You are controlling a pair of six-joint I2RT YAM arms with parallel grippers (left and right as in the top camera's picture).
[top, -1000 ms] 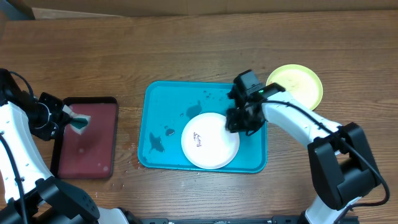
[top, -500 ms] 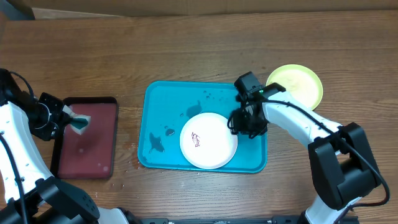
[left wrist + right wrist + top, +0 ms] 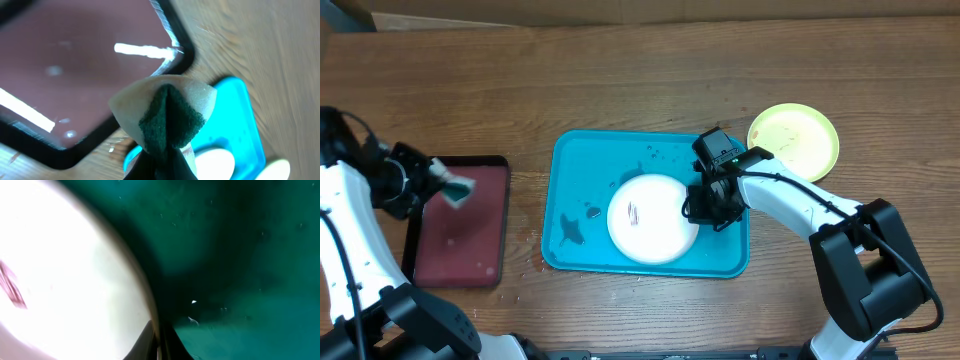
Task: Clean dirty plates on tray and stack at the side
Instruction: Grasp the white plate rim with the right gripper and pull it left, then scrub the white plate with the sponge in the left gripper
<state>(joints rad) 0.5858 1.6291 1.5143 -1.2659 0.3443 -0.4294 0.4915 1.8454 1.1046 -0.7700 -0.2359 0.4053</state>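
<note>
A white plate (image 3: 653, 218) with a small reddish smudge is inside the turquoise tray (image 3: 582, 170), lying flat on the tray floor. My right gripper (image 3: 699, 209) is shut on that right rim; in the right wrist view the fingers (image 3: 159, 340) pinch the plate's edge (image 3: 75, 280) above the tray floor (image 3: 240, 255). A yellow-green plate (image 3: 794, 139) lies on the table right of the tray. My left gripper (image 3: 432, 180) is shut on a folded green-and-tan sponge (image 3: 167, 115) above the dark red tray (image 3: 65, 85). The light blue plate is out of view.
The dark red tray (image 3: 460, 225) with black rim lies left of the turquoise tray. Water drops and dark smudges mark the turquoise tray's left floor (image 3: 570, 228). Bare wooden table surrounds both trays.
The right gripper has just closed on the white plate's right edge, and the plate has shifted slightly left and up. The left gripper with the sponge has moved a little to the right.
</note>
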